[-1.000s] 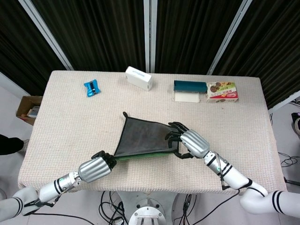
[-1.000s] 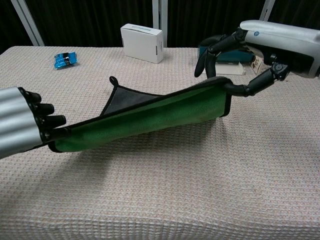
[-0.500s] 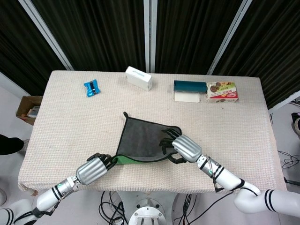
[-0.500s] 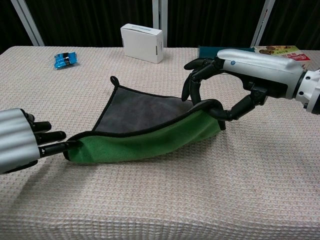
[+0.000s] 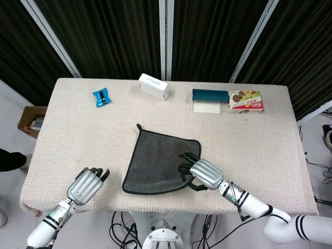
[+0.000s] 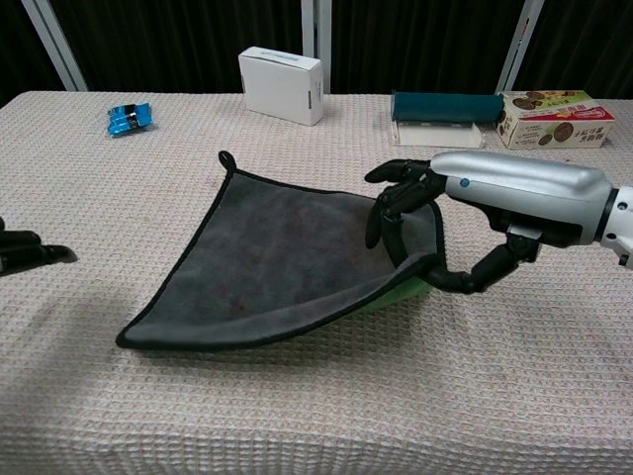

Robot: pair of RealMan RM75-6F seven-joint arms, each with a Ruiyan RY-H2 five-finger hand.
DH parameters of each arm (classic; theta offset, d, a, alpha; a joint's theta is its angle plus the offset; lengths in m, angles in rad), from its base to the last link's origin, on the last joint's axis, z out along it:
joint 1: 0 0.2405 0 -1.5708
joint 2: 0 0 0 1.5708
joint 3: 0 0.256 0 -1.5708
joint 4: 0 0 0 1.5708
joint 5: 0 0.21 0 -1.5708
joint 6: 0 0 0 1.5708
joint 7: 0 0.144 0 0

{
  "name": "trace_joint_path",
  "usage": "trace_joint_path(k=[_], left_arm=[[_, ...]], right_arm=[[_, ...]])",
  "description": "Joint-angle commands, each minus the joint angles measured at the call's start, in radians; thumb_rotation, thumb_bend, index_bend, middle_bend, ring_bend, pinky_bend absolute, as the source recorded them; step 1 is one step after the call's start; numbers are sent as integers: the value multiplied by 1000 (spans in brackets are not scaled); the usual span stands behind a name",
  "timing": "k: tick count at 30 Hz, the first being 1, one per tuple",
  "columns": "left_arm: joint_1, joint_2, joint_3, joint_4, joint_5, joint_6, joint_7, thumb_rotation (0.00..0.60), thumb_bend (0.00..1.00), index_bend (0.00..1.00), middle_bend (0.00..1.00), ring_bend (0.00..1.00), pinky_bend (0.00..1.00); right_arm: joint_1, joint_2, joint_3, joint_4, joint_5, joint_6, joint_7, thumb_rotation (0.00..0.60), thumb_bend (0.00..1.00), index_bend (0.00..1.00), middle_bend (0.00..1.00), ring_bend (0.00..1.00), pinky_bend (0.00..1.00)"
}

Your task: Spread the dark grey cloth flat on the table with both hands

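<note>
Released by the left robot hand (image 5: 87, 182) since the earlier frames, the dark grey cloth (image 5: 158, 162) now lies mostly flat in the middle of the bench (image 5: 78, 129), its near-left corner down on the surface rather than lifted. That left robot hand sits apart from the cloth near the front-left edge, holding nothing, fingers loosely extended; the chest view shows only its fingertips (image 6: 30, 255) at the left border. The right robot hand (image 6: 445, 233) grips the cloth's near-right corner, thumb under the hem and fingers over it, so that corner stands raised and a strip of green underside shows. Along the far side stand a white box (image 5: 153, 86), a teal box (image 5: 210, 100), a biscuit box (image 5: 246, 101) and a small blue packet (image 5: 101, 97).
</note>
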Motion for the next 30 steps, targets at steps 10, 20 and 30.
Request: trace_joint_path(k=[10, 20, 30], left_arm=[[-6, 37, -150, -10, -118, 89, -111, 600, 65, 162, 331, 479, 735], [-9, 51, -234, 102, -262, 118, -287, 600, 55, 158, 324, 458, 675], [8, -17, -235, 312, -224, 160, -499, 600, 55, 171, 323, 435, 617]], right_arm=[[-17, 52, -52, -41, 20, -79, -214, 600, 0, 93, 35, 0, 0], [-66, 104, -29, -119, 41, -3, -279, 600, 0, 0, 0, 0, 0], [-115, 145, 59, -77, 226, 39, -262, 600, 82, 5, 48, 0, 0]])
